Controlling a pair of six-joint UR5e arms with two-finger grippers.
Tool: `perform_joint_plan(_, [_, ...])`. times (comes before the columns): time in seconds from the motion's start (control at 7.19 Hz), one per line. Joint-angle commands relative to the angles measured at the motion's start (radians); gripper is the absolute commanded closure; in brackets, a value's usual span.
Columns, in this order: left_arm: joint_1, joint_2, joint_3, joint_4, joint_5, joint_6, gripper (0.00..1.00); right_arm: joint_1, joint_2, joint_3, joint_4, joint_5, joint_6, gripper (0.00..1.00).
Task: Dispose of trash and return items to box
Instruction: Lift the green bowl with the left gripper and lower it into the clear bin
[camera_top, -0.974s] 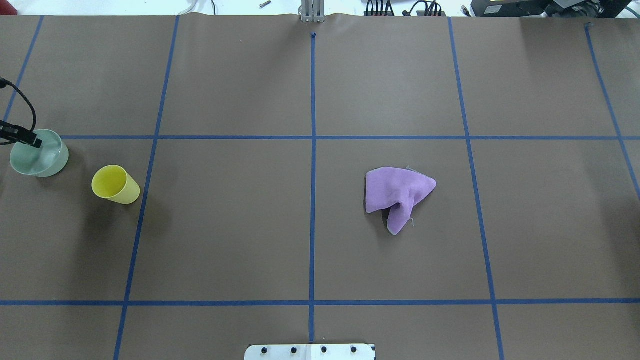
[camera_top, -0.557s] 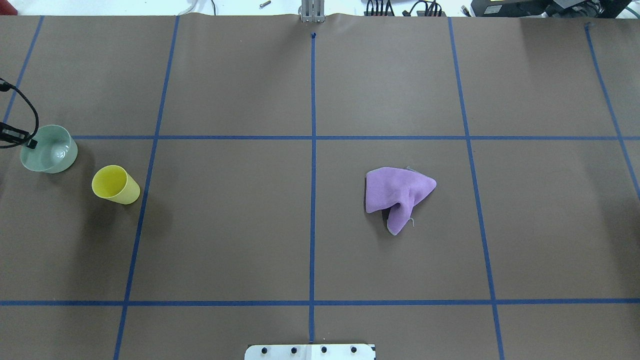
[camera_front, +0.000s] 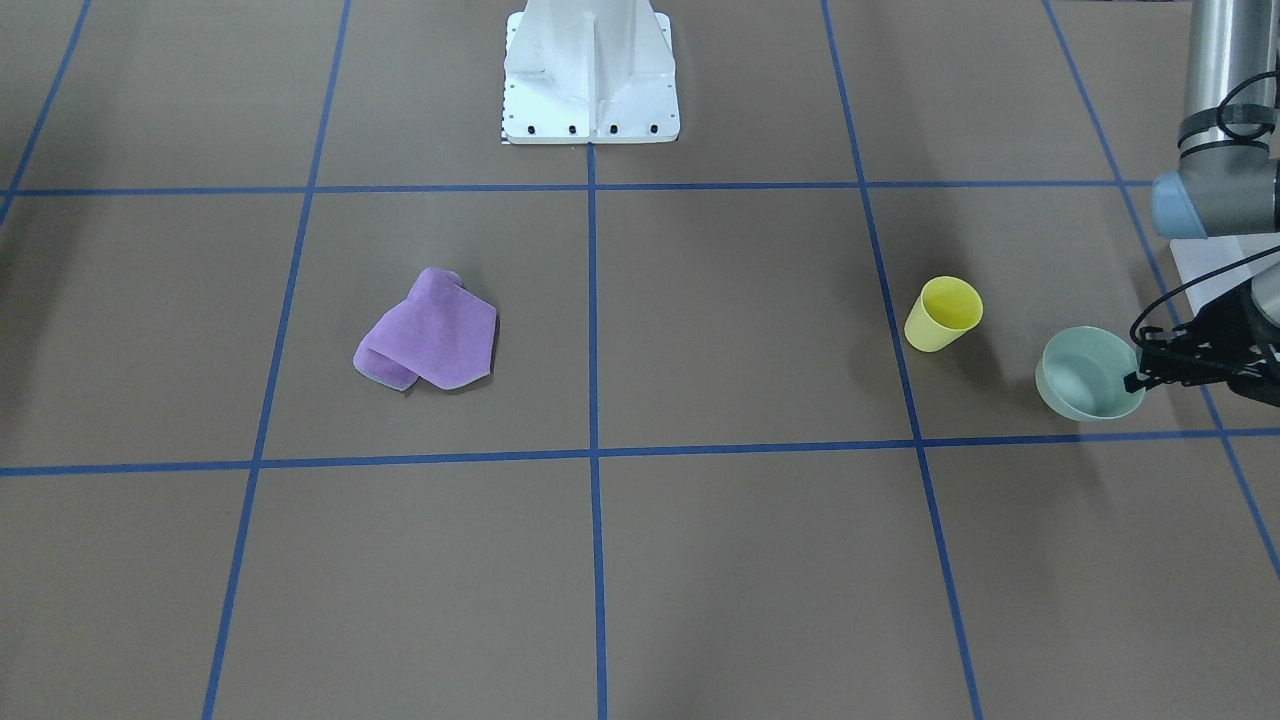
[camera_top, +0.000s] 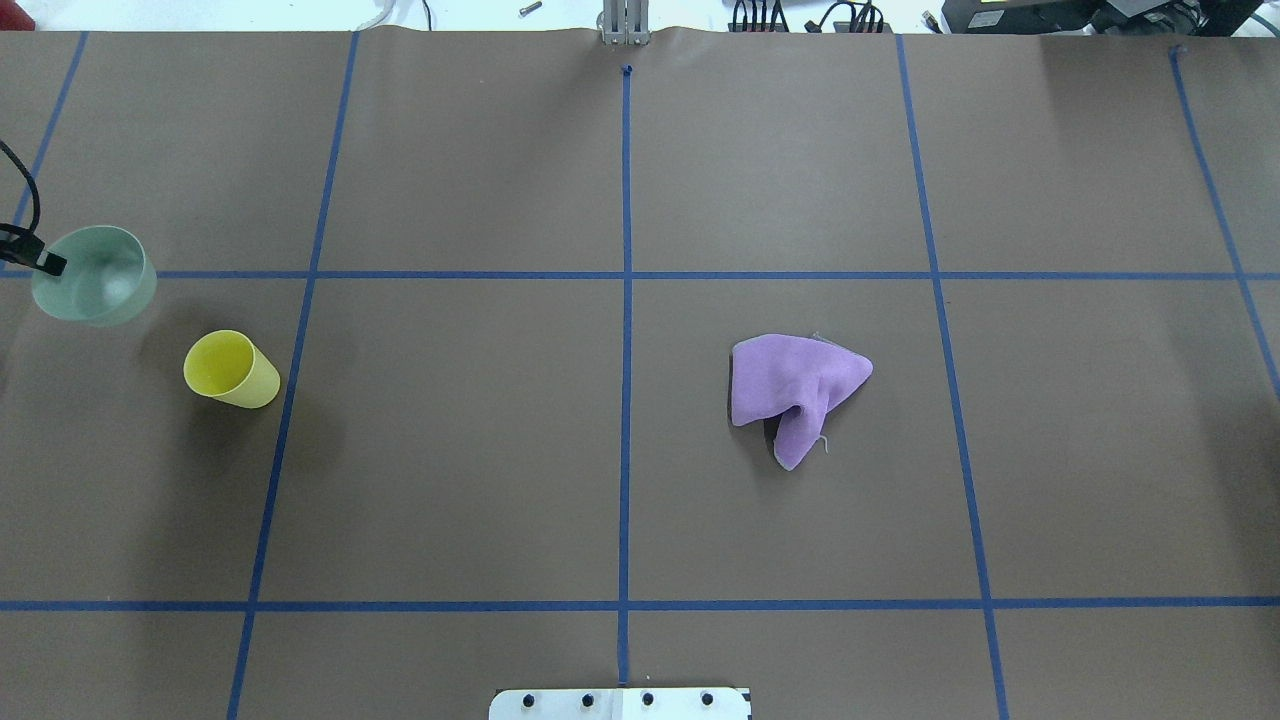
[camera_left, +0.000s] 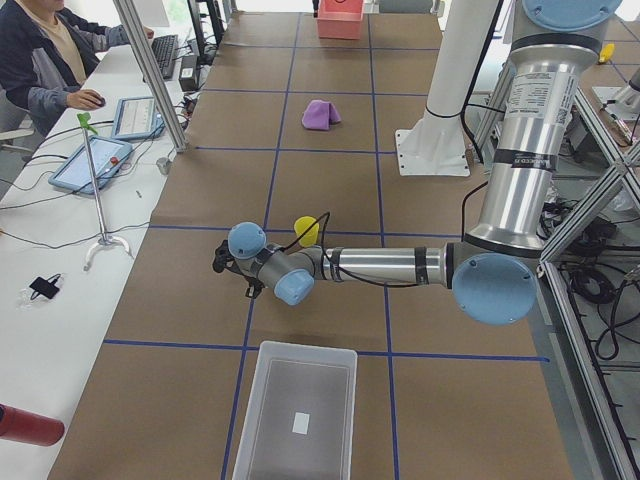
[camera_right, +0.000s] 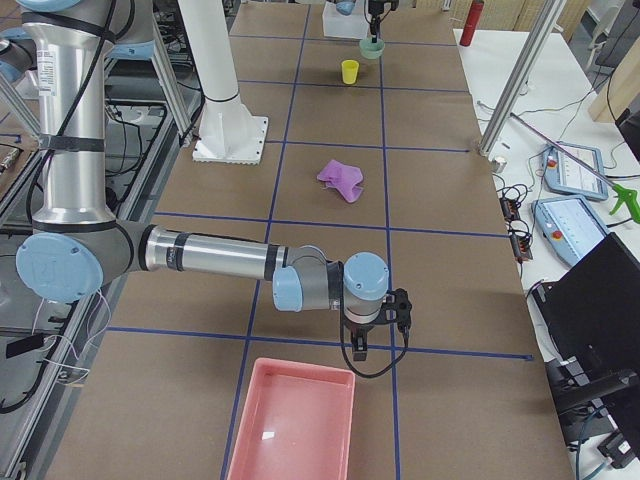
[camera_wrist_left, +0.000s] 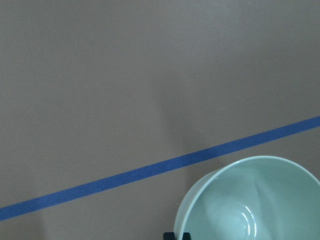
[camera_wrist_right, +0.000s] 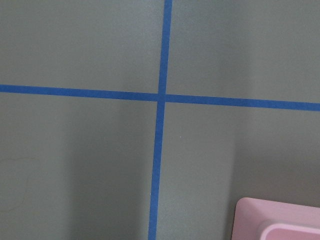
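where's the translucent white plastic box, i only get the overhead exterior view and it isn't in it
observer: beyond your left edge: the exterior left view shows the translucent frosted-white rectangular bin at the table's end, past the left arm's wrist.
operator: is the left gripper on the pale mint-green round bowl
observer: yes, front-facing view: it pinches the bowl's rim on the side away from the small yellow plastic cup.
operator: and the right one
observer: exterior right view: the right gripper hangs over the table beside a pink rectangular plastic bin; it is open.
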Motion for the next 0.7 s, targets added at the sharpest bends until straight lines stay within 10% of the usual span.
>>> perform_joint_plan(0.0, [-0.144,0.023,-0.032,0.112,-0.033,0.206,1.0,0.0,0.0,-0.004,0.0,-0.001,0.001,0.0])
perform_joint_plan(0.56, [-0.445,0.051,0.062,0.334,-0.07,0.544,1.0,-0.002,0.0,-0.009,0.0,0.001,0.029,0.0])
